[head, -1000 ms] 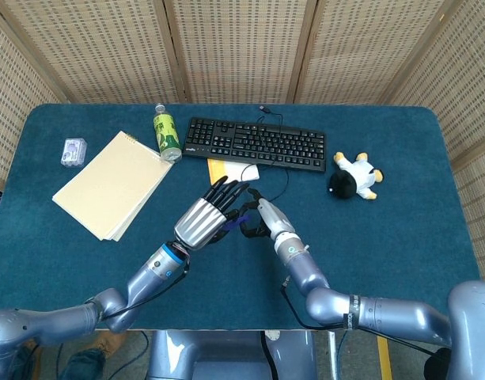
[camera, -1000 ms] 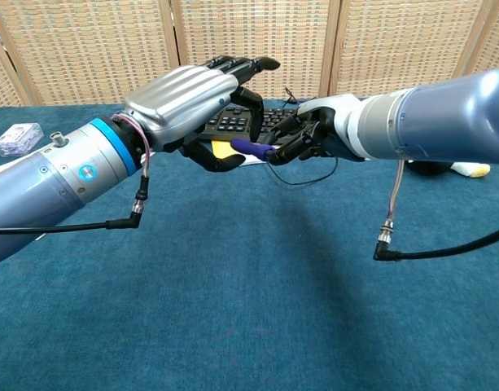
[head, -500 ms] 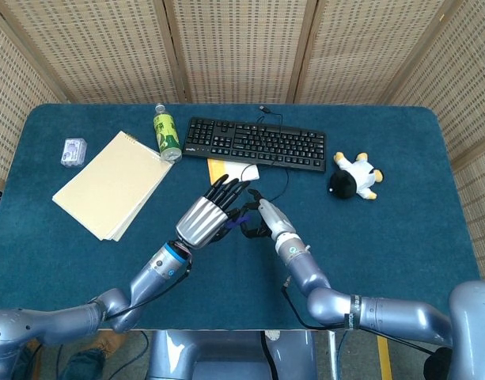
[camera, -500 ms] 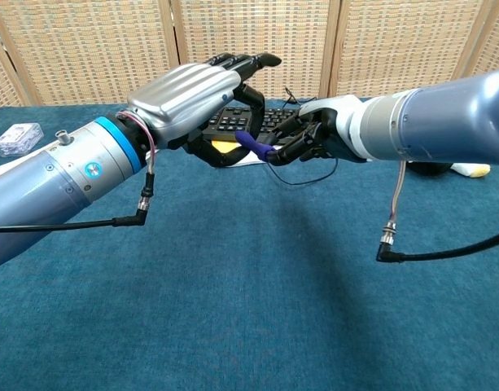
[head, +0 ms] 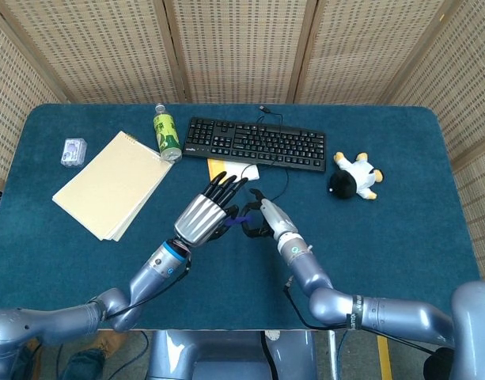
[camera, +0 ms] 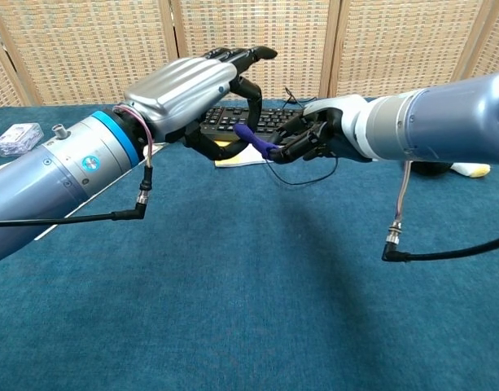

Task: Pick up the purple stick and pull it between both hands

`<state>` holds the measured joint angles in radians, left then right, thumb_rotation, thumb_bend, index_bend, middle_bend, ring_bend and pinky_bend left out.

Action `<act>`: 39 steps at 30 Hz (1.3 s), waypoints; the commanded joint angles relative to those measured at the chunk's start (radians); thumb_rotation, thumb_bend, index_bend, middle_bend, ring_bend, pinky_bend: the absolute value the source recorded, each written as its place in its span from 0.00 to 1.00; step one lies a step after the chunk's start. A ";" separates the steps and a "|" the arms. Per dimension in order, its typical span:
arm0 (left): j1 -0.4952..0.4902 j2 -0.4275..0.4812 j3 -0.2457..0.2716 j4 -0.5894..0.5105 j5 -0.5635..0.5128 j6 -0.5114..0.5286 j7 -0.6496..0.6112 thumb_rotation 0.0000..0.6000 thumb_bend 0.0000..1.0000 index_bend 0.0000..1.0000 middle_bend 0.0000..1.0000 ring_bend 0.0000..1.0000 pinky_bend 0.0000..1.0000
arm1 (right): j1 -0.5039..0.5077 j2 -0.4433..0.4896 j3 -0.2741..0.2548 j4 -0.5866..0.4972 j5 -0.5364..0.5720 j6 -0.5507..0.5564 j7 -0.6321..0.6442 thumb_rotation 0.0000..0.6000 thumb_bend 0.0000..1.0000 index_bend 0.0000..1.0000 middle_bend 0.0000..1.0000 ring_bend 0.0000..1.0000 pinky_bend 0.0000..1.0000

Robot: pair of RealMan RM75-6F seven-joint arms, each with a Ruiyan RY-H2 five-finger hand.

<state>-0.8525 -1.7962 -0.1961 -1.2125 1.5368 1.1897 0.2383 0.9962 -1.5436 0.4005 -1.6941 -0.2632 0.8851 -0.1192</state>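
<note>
The right hand (camera: 310, 138) pinches the purple stick (camera: 255, 140), which pokes beneath the curling left hand (camera: 202, 90).

Office-like test space: keyboard (head: 255, 144), notepad (head: 111, 184), wicker screens (head: 234, 49).

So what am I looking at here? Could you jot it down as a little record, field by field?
Held item: purple stick, lifted above the table
Right hand: pinches one end of the stick
Left hand: thumb and index finger curling together at the stick's free end, no clear grip yet
Surface: blue table
Behind the hands: keyboard, green bottle, notepad, plush toy, small clear box
</note>
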 commanded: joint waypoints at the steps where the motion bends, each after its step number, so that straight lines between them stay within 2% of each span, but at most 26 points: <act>1: 0.001 0.005 -0.001 -0.004 0.002 0.006 -0.003 1.00 0.54 0.82 0.00 0.00 0.00 | -0.003 0.004 -0.001 0.000 -0.001 0.000 0.002 1.00 0.67 0.69 0.06 0.00 0.00; 19: 0.021 0.091 -0.023 -0.074 -0.012 0.037 0.017 1.00 0.54 0.83 0.00 0.00 0.00 | -0.053 0.048 -0.021 -0.007 -0.021 -0.007 0.036 1.00 0.67 0.73 0.07 0.00 0.00; 30: 0.066 0.245 -0.068 -0.166 -0.036 0.093 0.007 1.00 0.54 0.83 0.00 0.00 0.00 | -0.110 0.096 -0.038 -0.011 -0.050 -0.018 0.076 1.00 0.67 0.73 0.07 0.00 0.00; 39: 0.121 0.403 -0.123 -0.192 -0.086 0.138 -0.044 1.00 0.54 0.83 0.00 0.00 0.00 | -0.148 0.134 -0.048 -0.017 -0.073 -0.026 0.102 1.00 0.67 0.74 0.07 0.00 0.00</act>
<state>-0.7487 -1.4239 -0.3039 -1.3993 1.4670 1.3145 0.2110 0.8503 -1.4121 0.3533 -1.7107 -0.3343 0.8603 -0.0195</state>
